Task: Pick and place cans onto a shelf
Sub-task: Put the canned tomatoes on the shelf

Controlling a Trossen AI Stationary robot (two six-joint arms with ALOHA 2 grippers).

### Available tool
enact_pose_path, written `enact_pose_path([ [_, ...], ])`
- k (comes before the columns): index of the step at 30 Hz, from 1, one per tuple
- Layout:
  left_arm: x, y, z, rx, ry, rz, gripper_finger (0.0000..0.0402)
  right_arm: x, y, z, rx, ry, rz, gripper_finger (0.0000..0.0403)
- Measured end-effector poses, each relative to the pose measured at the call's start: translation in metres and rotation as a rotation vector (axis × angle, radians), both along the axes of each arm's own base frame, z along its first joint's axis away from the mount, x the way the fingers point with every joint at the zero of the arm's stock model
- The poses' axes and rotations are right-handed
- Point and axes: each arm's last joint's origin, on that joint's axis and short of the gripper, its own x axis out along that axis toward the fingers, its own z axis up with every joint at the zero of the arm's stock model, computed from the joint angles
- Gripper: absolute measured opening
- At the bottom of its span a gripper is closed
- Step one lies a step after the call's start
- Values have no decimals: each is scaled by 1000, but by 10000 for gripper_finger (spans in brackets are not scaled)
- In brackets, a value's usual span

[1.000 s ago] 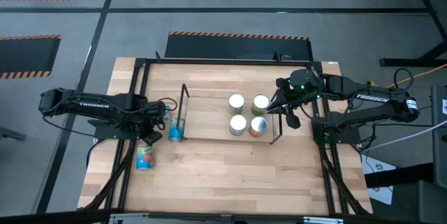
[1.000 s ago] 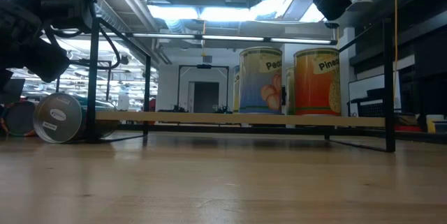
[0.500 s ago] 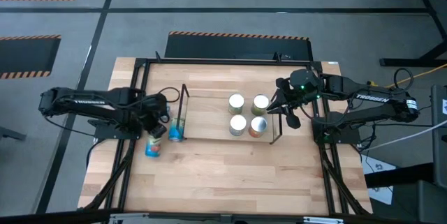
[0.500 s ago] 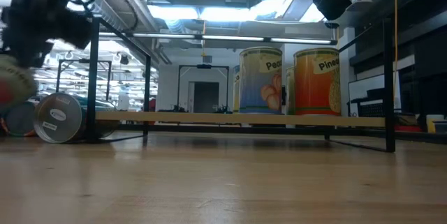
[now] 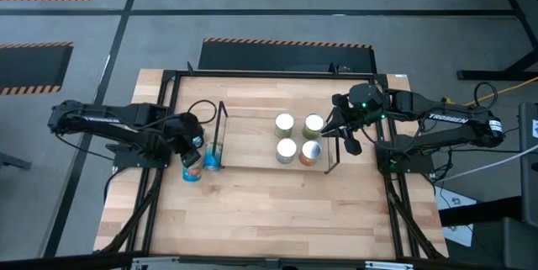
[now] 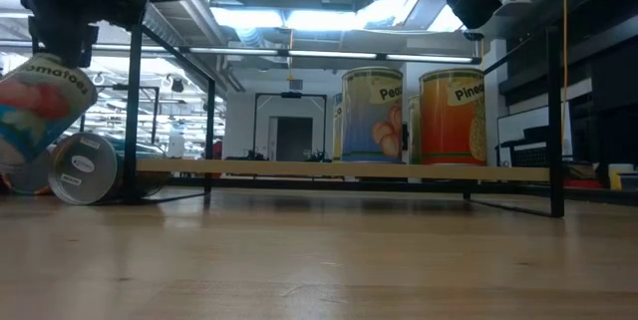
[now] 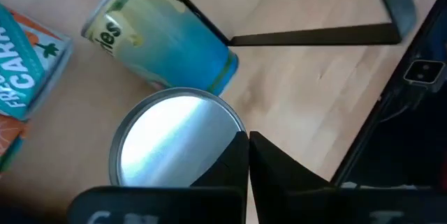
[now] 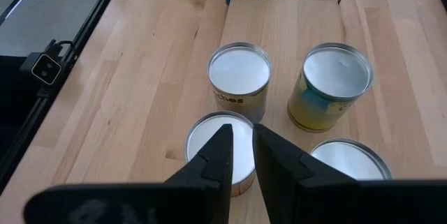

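My left gripper is shut on a blue-and-red tomato can, which hangs tilted above the table in the low view, just left of the shelf. A blue can lies on its side at the shelf's left end. Several cans stand upright on the shelf's right half. My right gripper hovers slightly open above them, touching nothing. My left gripper holds the tomato can by the rim of its silver top, pinched between the two nearly closed fingers at the top's edge. The fingers come from above, pointing down. The can hangs tilted below them, lifted clear of the table.
A teal-and-orange carrot can lies next to the blue can lying on its side. The shelf's black wire uprights stand close to the held can. The black table frame runs along the left. Bare wood lies toward the near edge.
My left gripper has lifted the tomato can off the table near the left edge and carried it up, to the right and a little farther back, toward the shelf's left end. The can, lying on its side before, now hangs tilted below the fingers.
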Motion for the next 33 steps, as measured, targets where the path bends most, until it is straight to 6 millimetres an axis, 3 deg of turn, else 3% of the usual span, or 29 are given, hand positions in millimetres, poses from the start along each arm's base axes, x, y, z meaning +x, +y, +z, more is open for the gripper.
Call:
enact_pose_path([
  [7, 2, -11, 18, -6, -63, -52, 0, 0, 0, 0, 0, 0, 0, 62],
  [13, 13, -21, 34, -57, -227, -74, 0, 0, 0, 0, 0, 0, -1, 62],
  [21, 26, -39, 40, -134, -322, -116, 0, 0, 0, 0, -1, -1, 0, 62],
  [33, 78, -54, 44, -121, -605, -183, 0, 1, 0, 1, -5, -13, 2, 62],
])
